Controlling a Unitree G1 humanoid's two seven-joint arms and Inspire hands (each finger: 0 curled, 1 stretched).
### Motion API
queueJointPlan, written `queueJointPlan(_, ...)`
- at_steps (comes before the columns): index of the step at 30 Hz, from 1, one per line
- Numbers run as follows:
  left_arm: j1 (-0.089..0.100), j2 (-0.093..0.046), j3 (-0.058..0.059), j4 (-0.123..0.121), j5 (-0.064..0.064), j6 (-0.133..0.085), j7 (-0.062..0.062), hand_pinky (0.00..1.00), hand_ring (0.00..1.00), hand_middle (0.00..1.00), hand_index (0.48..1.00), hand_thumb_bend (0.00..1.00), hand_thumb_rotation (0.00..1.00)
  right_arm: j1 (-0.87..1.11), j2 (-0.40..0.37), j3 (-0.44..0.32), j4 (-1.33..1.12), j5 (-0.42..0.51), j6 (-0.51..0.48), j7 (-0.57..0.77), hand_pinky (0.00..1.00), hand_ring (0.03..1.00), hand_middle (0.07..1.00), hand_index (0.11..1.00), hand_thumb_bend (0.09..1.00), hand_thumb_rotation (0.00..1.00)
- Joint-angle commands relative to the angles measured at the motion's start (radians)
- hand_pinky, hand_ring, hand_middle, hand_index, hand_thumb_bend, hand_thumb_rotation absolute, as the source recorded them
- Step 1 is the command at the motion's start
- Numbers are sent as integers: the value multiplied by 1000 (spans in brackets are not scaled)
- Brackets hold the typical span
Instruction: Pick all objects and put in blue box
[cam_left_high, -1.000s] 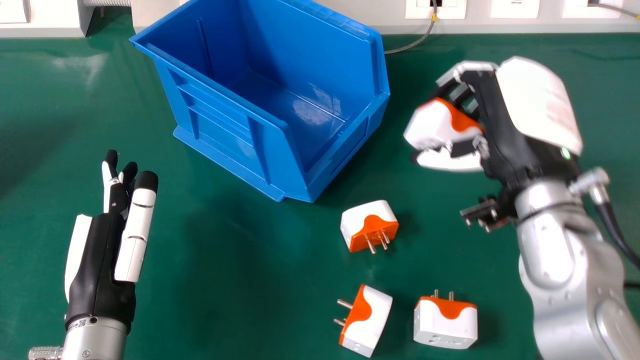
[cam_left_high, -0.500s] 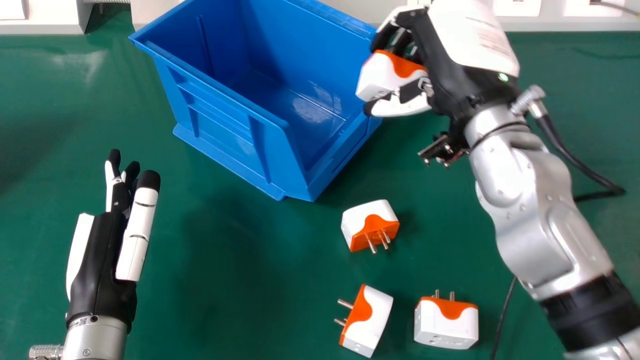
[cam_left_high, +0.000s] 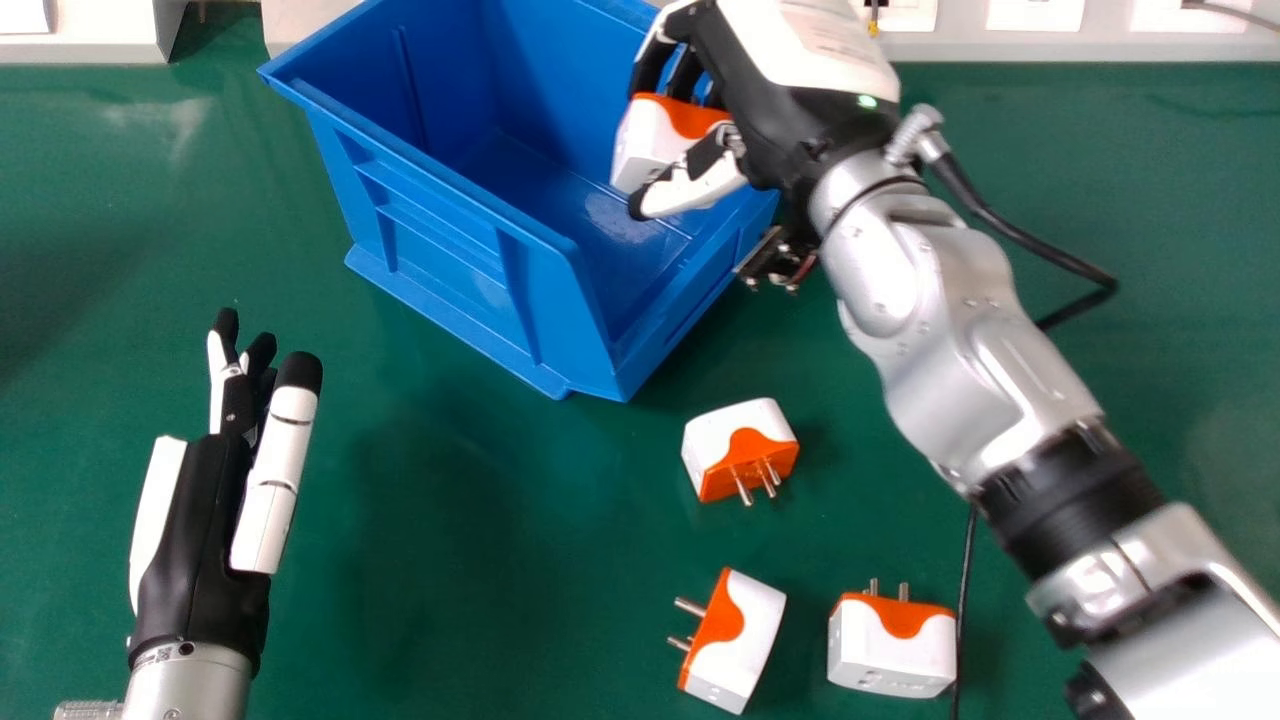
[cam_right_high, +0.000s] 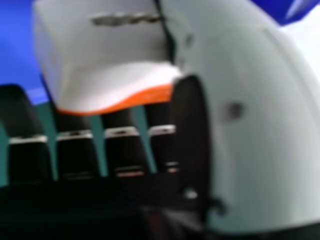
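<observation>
My right hand (cam_left_high: 800, 110) is over the right part of the blue box (cam_left_high: 440, 190), its thumb and fingers curled round a white and orange adapter (cam_left_high: 648, 140). In the right hand view the adapter (cam_right_high: 110, 55) lies between the fingers and thumb of my right hand (cam_right_high: 250, 125). Three more adapters rest on the green table: one (cam_left_high: 735, 440) just in front of the box, one (cam_left_high: 740, 640) on its side nearer the front, and one (cam_left_high: 890, 650) to its right with pins pointing away. At the left, my left hand (cam_left_high: 205, 520) is held with its fingers straight.
A grey-white wall ledge (cam_left_high: 1080, 48) with sockets runs behind the green table (cam_left_high: 450, 560). A black cable (cam_left_high: 1075, 262) loops out from the right wrist, and another stretch of it passes beside the rightmost adapter.
Carrying the adapter, my right hand has travelled left and away from the front, from beside the box to over it. The left hand has barely shifted, and the adapters on the table are where they were.
</observation>
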Motion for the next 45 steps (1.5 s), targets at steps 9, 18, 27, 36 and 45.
queueJointPlan(9, 28, -3, -5, -50, 1, -24, 9, 997, 1000, 1000, 1000, 555, 1000, -215, 91, 51, 261, -4, -27, -64, 309, 419, 486, 548, 490, 0)
queueJointPlan(18, 49, -6, -10, -74, 4, -24, 16, 987, 996, 1000, 1000, 564, 1000, -338, 140, 131, 502, -23, -98, -127, 316, 417, 491, 554, 491, 0)
queueJointPlan(27, 64, -16, -13, -85, -17, -24, 10, 981, 993, 1000, 1000, 566, 1000, -399, 167, 182, 622, -37, -150, -160, 327, 417, 492, 547, 493, 0)
queueJointPlan(36, 78, -22, -15, -105, -16, -17, 9, 979, 991, 1000, 1000, 568, 1000, -405, 178, 195, 651, -37, -149, -165, 335, 415, 480, 541, 494, 0)
queueJointPlan(45, 89, -22, -18, -127, -5, -6, 13, 977, 990, 1000, 1000, 573, 1000, -396, 177, 215, 667, -45, -140, -170, 347, 423, 476, 531, 497, 0)
